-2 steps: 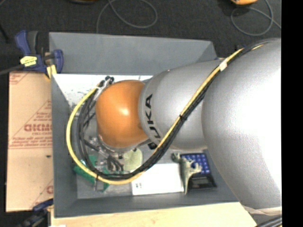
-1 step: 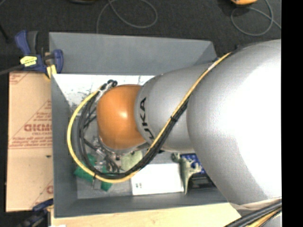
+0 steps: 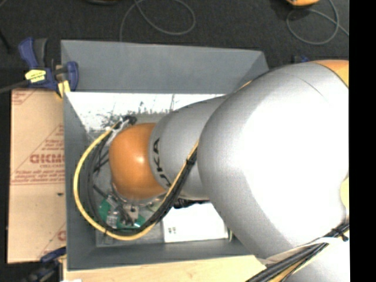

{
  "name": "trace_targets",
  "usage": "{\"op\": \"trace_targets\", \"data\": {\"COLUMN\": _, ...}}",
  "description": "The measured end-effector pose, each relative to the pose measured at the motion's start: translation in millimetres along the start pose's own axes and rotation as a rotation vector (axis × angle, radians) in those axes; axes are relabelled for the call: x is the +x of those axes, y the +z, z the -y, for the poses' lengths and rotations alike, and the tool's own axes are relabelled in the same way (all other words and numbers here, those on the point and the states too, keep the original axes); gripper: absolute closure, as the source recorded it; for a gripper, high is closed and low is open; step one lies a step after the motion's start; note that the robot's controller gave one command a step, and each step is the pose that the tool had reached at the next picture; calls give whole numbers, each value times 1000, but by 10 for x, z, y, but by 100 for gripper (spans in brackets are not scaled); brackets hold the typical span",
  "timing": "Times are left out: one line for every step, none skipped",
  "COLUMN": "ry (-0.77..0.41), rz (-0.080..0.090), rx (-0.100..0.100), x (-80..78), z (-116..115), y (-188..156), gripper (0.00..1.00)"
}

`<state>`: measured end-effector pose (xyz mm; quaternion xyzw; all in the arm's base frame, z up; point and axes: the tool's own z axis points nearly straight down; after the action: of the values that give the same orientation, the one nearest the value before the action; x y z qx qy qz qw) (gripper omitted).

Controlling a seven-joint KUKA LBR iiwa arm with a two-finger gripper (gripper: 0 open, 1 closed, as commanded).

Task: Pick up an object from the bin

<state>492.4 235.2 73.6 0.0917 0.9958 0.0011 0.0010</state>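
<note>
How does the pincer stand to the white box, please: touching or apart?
Cannot tell: in the camera view, the orange cover and cables block the spot between the pincer and the white box.

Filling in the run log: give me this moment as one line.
arm: reaching down into grey bin | gripper: over near-left floor | nearest thing: flat white box beside it | held: cannot tell

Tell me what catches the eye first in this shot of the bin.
The big silver arm dominates, coming in from the right and covering most of the grey bin. Its orange wrist cover, ringed by a yellow cable, sits in the bin's left half. A flat white card lies on the floor by the near wall, partly under the arm.
</note>
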Motion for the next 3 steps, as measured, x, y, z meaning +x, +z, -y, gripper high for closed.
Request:
{"op": "trace_targets", "data": {"ry": 27, "rz": -2, "rx": 1, "x": 4, "z": 2, "y": 64, "gripper": 100}}
{"op": "trace_targets", "data": {"ry": 31, "rz": -1, "rx": 1, "x": -1, "z": 10, "y": 56, "gripper": 100}}
{"op": "trace_targets", "data": {"ry": 33, "rz": -5, "rx": 4, "x": 8, "z": 21, "y": 11, "gripper": 100}}
